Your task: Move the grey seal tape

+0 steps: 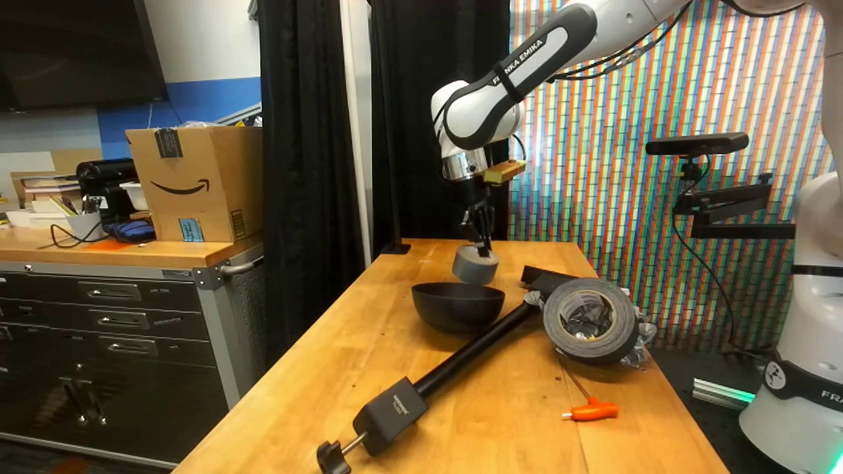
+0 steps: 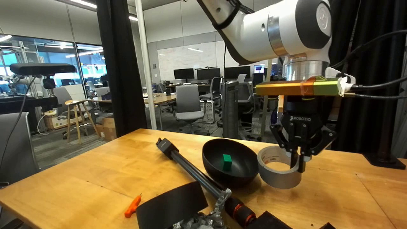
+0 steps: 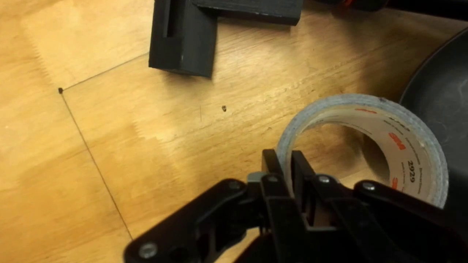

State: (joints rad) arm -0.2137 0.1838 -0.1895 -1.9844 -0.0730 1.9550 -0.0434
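Note:
The grey seal tape, a thick grey roll with a pale printed core, shows in both exterior views (image 1: pixel 473 270) (image 2: pixel 281 180) and in the wrist view (image 3: pixel 413 160). My gripper (image 1: pixel 484 249) (image 2: pixel 298 165) (image 3: pixel 283 159) is shut on the near wall of the roll, one finger inside the ring and one outside. The roll appears raised a little above the wooden table, its ring opening facing up and slightly tilted. It is right beside the black bowl (image 1: pixel 458 313) (image 2: pixel 244 159) (image 3: pixel 449 98); I cannot tell whether they touch.
A green cube (image 2: pixel 227 161) lies in the bowl. A black bar with a clamp (image 1: pixel 461 359) (image 2: pixel 190 168) runs diagonally past the bowl. A larger dark tape roll (image 1: pixel 558 329) (image 2: pixel 171 203) stands on edge near it. An orange-handled tool (image 1: pixel 593 411) (image 2: pixel 133 206) and black bracket (image 3: pixel 199 40) lie nearby.

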